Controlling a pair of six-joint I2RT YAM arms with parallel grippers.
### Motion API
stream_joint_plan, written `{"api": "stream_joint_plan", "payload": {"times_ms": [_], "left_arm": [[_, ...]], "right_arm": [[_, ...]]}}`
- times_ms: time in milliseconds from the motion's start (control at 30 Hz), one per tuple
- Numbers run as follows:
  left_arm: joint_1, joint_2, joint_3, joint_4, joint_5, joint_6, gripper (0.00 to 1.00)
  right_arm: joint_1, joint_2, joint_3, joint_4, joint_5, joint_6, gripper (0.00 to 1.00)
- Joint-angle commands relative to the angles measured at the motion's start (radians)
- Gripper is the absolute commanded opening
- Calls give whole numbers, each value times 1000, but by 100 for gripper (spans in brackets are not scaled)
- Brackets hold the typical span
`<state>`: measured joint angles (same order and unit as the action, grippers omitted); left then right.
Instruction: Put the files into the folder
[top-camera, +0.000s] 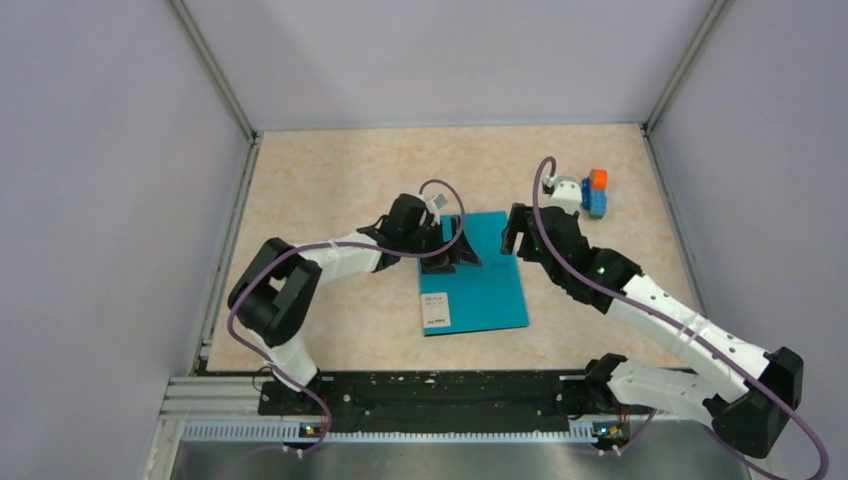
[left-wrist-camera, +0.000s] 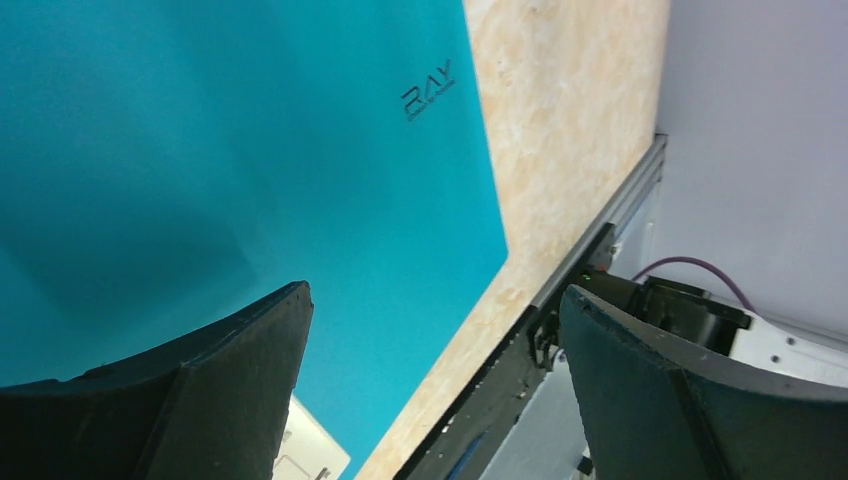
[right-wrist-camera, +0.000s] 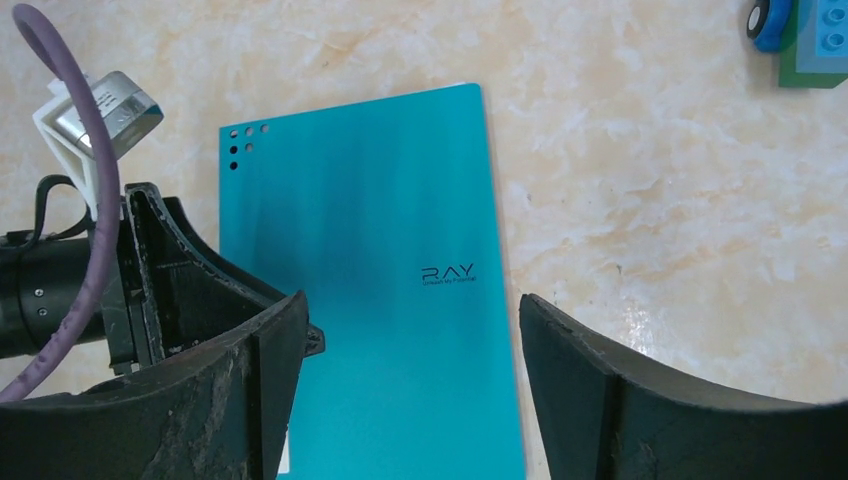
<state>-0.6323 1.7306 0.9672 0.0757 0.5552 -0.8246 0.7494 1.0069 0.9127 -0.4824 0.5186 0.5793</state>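
As I hang over the folder (top-camera: 480, 280): both my arms reach in from the near edge of the table (top-camera: 330, 180), one on each side of it.
folder: teal, closed, lying flat around the middle of the table, turned slightly off square.
label (top-camera: 436, 310): small, white, on the cover at the folder's near left corner.
logo (right-wrist-camera: 447, 275): black "RAY" print on the cover, close to the right edge.
holes (right-wrist-camera: 240, 145): small cluster of punched dots at the cover's far left corner.
left end effector (top-camera: 445, 248): fingers spread wide, nothing between them. It sits over the far left part of the folder. My wrist view shows teal cover under one finger and the table's near rail under the other. It does not touch the cover.
right end effector (top-camera: 515, 232): fingers apart, nothing held, at the folder's far right edge. My wrist view shows the cover's right edge and bare table in the gap. It does not touch the cover.
blocks (top-camera: 597, 192): orange-and-blue toy stack at the far right of the table, well apart from the folder, just beyond my right wrist.
cables (top-camera: 545, 180): purple, one looped along each arm.
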Motion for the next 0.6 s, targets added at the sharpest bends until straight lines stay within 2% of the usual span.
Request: {"api": "stream_joint_plan", "payload": {"times_ms": [0, 133, 233, 267, 433, 567], "left_arm": [[-2, -70, 27, -51, -69, 88, 98], [3, -176, 67, -195, -187, 157, 98], [5, -239, 111, -321, -341, 177, 98], [7, -258, 123, -359, -393, 183, 98], [8, -392, 107, -412, -649, 246, 98], [27, -470, 124, -463, -760, 313, 98]], "right_arm": [[-8, 15, -6, 61, 3, 6, 77], [-8, 32, -5, 71, 10, 17, 79], [-9, 48, -2, 87, 10, 13, 92], [-8, 55, 3, 90, 11, 8, 94], [-10, 99, 29, 127, 13, -13, 99], [-12, 132, 36, 189, -18, -27, 99]]}}
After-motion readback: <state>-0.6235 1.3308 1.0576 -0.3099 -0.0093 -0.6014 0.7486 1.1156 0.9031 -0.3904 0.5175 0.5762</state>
